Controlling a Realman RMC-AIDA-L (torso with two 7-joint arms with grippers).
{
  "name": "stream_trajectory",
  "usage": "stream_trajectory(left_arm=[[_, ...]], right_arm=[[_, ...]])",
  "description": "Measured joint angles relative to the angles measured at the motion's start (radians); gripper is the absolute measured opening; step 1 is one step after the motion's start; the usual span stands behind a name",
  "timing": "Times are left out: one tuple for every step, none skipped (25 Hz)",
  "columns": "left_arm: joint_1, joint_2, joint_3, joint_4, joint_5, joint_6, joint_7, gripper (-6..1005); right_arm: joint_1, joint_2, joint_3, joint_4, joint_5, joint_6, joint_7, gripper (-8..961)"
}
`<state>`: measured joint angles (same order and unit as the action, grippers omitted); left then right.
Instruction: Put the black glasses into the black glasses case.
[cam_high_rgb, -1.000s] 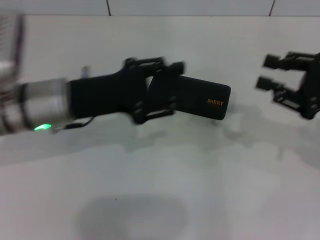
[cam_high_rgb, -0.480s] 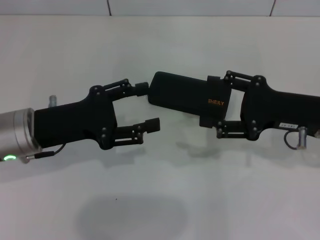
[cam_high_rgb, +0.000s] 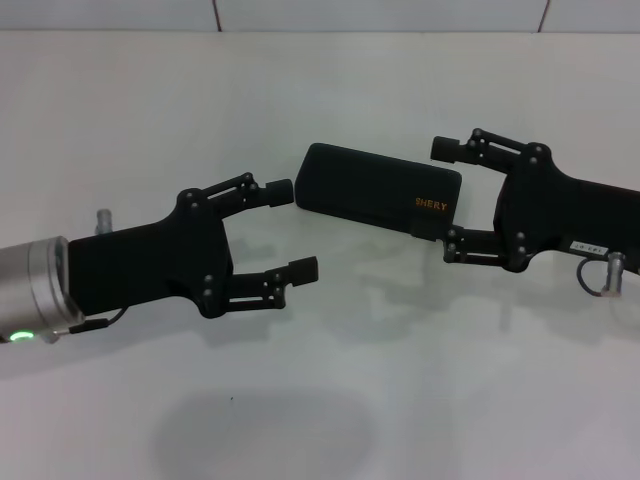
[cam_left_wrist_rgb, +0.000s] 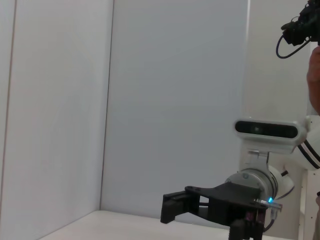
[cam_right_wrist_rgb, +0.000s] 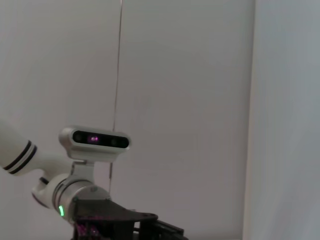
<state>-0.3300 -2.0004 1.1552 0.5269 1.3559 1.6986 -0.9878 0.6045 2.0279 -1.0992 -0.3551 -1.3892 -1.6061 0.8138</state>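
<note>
The black glasses case (cam_high_rgb: 370, 185) lies closed on the white table (cam_high_rgb: 300, 400), its orange lettering at the right end. The black glasses are not in view. My left gripper (cam_high_rgb: 293, 229) is open and empty, just left of the case's left end and apart from it. My right gripper (cam_high_rgb: 440, 195) is open, with its jaws well above the case's right end. The left wrist view shows the right arm's gripper (cam_left_wrist_rgb: 200, 210) from afar. The right wrist view shows the left arm (cam_right_wrist_rgb: 115, 220).
A white wall runs along the table's far edge (cam_high_rgb: 380, 30). A faint dark shadow patch (cam_high_rgb: 260, 430) lies on the table near the front.
My left gripper drew back left from above the case's left end. My right gripper came in above the case's right end, then opened wider and backed off a little.
</note>
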Motion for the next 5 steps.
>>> stream_trajectory(left_arm=[[0.001, -0.002, -0.001, 0.0, 0.0, 0.0, 0.0, 881], [0.001, -0.002, -0.001, 0.0, 0.0, 0.0, 0.0, 880], [0.001, -0.003, -0.001, 0.0, -0.001, 0.001, 0.0, 880], [0.001, -0.004, -0.002, -0.001, -0.002, 0.001, 0.0, 880], [0.0, -0.004, -0.002, -0.001, -0.002, 0.001, 0.0, 880]], right_arm=[[-0.002, 0.0, 0.002, 0.001, 0.003, 0.002, -0.004, 808], [-0.003, 0.0, 0.004, 0.001, 0.007, 0.006, -0.007, 808], [-0.003, 0.0, 0.004, 0.001, 0.011, 0.011, -0.009, 808], [-0.002, 0.0, 0.003, 0.001, 0.015, 0.014, -0.01, 808], [-0.002, 0.0, 0.001, 0.002, 0.018, 0.017, -0.011, 808]])
